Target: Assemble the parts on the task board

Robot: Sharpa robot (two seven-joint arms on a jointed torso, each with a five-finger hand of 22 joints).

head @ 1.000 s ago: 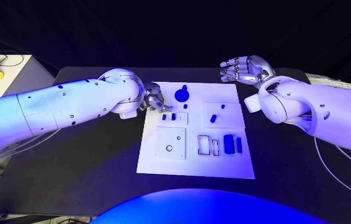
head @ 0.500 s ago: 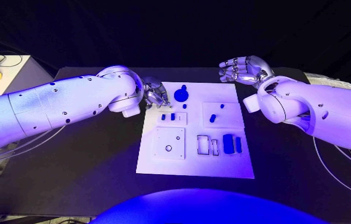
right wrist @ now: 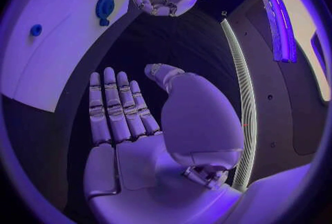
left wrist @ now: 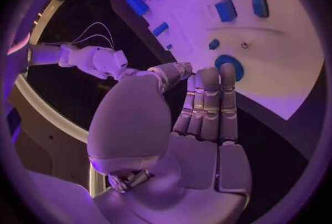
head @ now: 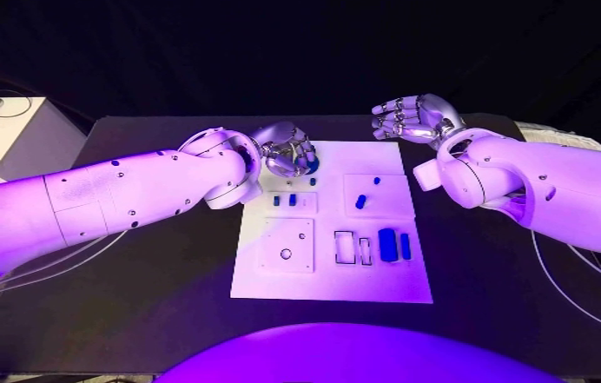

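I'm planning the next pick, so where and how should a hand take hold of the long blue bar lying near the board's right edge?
Probably across its two long sides, near the middle, coming straight down from above. The long blue bar lies flat on the task board, with a thinner blue piece close on its right and a white slot frame on its left, so fingers need to drop into narrow gaps. The right hand, held empty over the board's far right corner, looks nearer.

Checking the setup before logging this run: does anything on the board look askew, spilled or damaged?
Nothing stands out. The task board lies flat on the table, blue parts sit tidily on it, and both the left hand and right hand hold nothing.
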